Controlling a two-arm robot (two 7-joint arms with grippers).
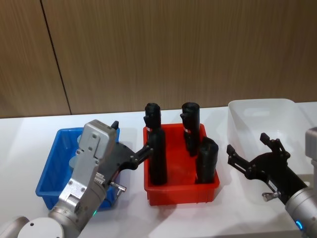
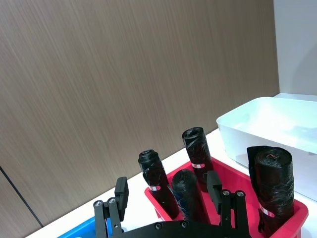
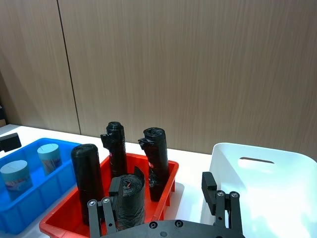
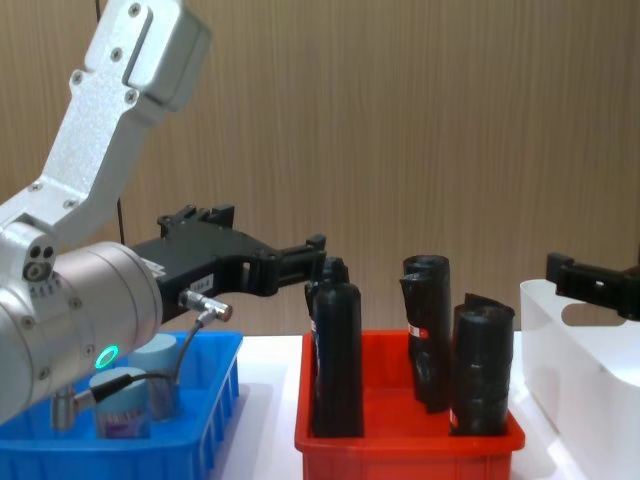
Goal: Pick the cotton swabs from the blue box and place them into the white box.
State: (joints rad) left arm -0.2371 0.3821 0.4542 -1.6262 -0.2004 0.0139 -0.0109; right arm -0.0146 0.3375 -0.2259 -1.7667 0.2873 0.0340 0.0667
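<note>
Closest to the lens is the left gripper point(image 1: 132, 136), a black two-fingered tool on a bulky silver wrist. It hangs over the right-hand end of the shallow bright blue plastic box with slotted sides point(image 1: 48, 173). Its fingers stand apart with nothing between them, and they point across toward the red plastic bin point(image 1: 181, 191) rather than down. Inside the blue box stand the cotton swabs point(image 3: 49, 157), small clear round tubs with pale blue lids. Two can be made out, both upright and side by side, below and behind the gripper's fingers.

The step in hand looks like the first pick. To do it well, the left wrist would need to tip so the fingers face down, centre over one lid, and descend until the pads straddle the tub's straight wall, not the lid rim. The neighbouring tub sits close, so one finger should slip into the gap without knocking it over. A firm squeeze on the thin plastic is probably enough.

The tall black wrapped rolls point(image 1: 157, 158) in the red bin rise high between the two boxes, so the lift must clear their tops before crossing. The tall white smooth-walled plastic box point(image 1: 262, 106) waits at the far right. The right gripper point(image 1: 247, 145) hovers beside it, fingers spread and empty.
</note>
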